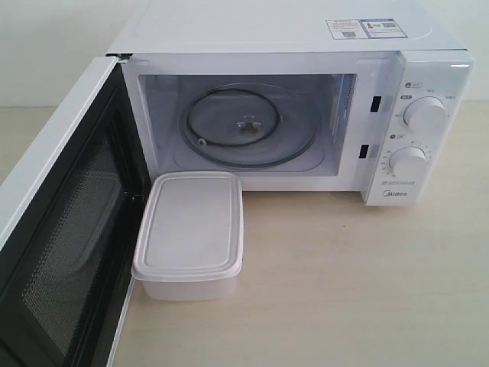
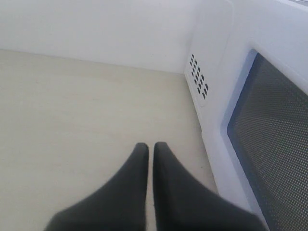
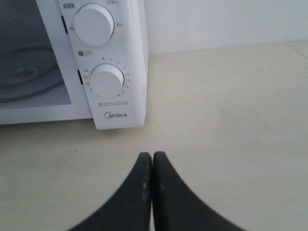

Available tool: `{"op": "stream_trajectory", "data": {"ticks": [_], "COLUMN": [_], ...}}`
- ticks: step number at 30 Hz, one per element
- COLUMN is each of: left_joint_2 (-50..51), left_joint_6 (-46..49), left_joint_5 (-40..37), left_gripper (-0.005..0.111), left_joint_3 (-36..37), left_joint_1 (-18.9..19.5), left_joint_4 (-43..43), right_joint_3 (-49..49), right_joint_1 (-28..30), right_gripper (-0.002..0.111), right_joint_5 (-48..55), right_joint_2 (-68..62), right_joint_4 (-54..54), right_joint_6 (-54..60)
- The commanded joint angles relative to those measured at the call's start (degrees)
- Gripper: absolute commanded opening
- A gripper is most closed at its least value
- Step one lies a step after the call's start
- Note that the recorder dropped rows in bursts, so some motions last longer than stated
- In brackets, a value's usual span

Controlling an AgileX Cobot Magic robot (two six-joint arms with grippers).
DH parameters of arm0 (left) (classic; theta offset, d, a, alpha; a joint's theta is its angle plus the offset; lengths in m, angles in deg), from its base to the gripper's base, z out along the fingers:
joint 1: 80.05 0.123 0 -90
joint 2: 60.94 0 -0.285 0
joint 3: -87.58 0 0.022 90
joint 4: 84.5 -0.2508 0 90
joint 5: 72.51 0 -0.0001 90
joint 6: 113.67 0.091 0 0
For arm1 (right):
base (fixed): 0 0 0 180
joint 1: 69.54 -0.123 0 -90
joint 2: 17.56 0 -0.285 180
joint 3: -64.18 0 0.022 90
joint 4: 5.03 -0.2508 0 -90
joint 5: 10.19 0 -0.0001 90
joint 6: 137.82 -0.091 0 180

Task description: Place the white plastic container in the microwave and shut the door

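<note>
Lidded, rounded-rectangular translucent white plastic container (image 1: 189, 229) sits lower left of centre in the exterior view. It rests on the pale beige counter (image 1: 367, 283), just before the cavity of the white countertop microwave (image 1: 267, 27). We judge loading not begun. The white door with dark mesh window (image 1: 65, 252) stands wide open at left, leaving the glass turntable (image 1: 248, 126) reachable. Left gripper (image 2: 150, 150) hangs outside the door, jaws together, empty. Right gripper (image 3: 152, 158) hangs near the round white dials (image 3: 106, 80), jaws pressed together, empty. We expect they must part before lifting.
</note>
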State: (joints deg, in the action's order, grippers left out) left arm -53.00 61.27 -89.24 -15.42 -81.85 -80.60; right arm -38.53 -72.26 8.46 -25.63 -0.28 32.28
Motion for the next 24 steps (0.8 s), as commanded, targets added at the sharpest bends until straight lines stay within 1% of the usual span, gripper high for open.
{"op": "stream_trajectory", "data": {"ticks": [1, 8, 14, 16, 18, 20, 21, 24], "left_joint_2": [-0.1, -0.1, -0.1, -0.1, -0.1, -0.1, -0.1, -0.1], "left_joint_6": [-0.5, -0.5, -0.5, -0.5, -0.5, -0.5, -0.5, -0.5], "left_joint_5": [0.1, 0.1, 0.0, 0.0, 0.0, 0.0, 0.0, 0.0], "left_gripper": [0.004, 0.004, 0.004, 0.004, 0.004, 0.004, 0.004, 0.004], "left_joint_3": [0.2, 0.2, 0.2, 0.2, 0.2, 0.2, 0.2, 0.2], "left_joint_1": [0.1, 0.1, -0.1, -0.1, -0.1, -0.1, -0.1, -0.1], "left_joint_4": [-0.1, -0.1, -0.1, -0.1, -0.1, -0.1, -0.1, -0.1], "right_joint_3": [-0.1, -0.1, -0.1, -0.1, -0.1, -0.5, -3.3, -16.1], "right_joint_1": [0.4, 0.4, 0.4, 0.4, 0.4, 0.4, 0.4, 0.4], "right_gripper": [0.0, 0.0, 0.0, 0.0, 0.0, 0.0, 0.0, 0.0], "right_joint_5": [-4.2, -6.6, -13.7, -20.2, -31.0, -40.3, -39.0, -29.2], "right_joint_2": [0.3, 0.3, 0.3, 0.3, 0.3, 0.3, 0.3, -0.6], "right_joint_4": [0.3, 0.4, 0.3, 0.3, -0.2, -2.2, -1.8, 2.3], "right_joint_6": [0.0, 0.0, -0.1, -0.1, -0.7, -8.2, -8.2, -7.6]}}
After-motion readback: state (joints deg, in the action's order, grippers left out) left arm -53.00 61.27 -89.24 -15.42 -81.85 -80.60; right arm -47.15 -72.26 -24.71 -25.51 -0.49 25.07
